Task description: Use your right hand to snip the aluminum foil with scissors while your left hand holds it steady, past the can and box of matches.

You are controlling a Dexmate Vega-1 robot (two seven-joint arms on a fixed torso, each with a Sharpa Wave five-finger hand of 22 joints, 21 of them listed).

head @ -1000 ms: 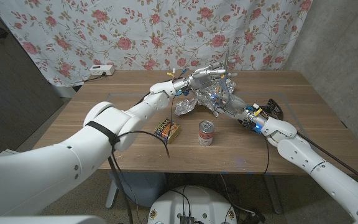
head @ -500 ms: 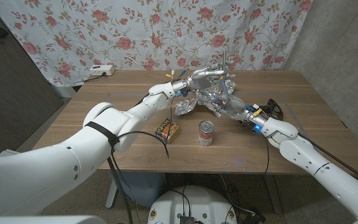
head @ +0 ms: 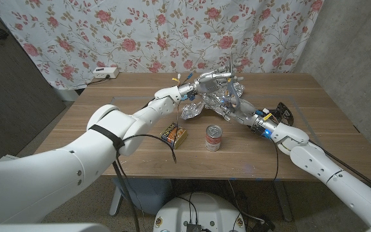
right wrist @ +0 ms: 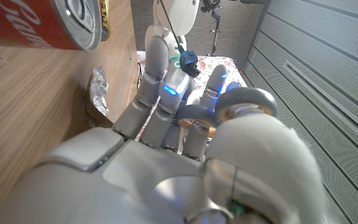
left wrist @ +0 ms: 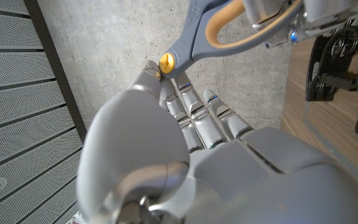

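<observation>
The crumpled aluminum foil (head: 193, 111) lies at the table's middle, beyond the can (head: 213, 138) and the yellow box of matches (head: 173, 135). My left hand (head: 212, 82) is above the foil, its fingertips at the scissors' pivot. My right hand (head: 234, 109) comes in from the right and grips the scissors (head: 230, 69), whose blades point up beside the left hand. In the left wrist view the scissors' grey handle with a yellow pivot (left wrist: 166, 60) sits just past my left hand (left wrist: 185, 155). The right wrist view has my right hand (right wrist: 166, 143), the red can (right wrist: 48, 25) and a bit of foil (right wrist: 98, 87).
A black object (head: 282, 113) sits on the table just right of my right forearm. A white power strip (head: 105, 73) lies at the far left edge. A flowered curtain hangs behind the table. Cables run along both arms.
The scissors' blades have swung slightly nearer upright. Both hands stay almost where they were over the foil.
</observation>
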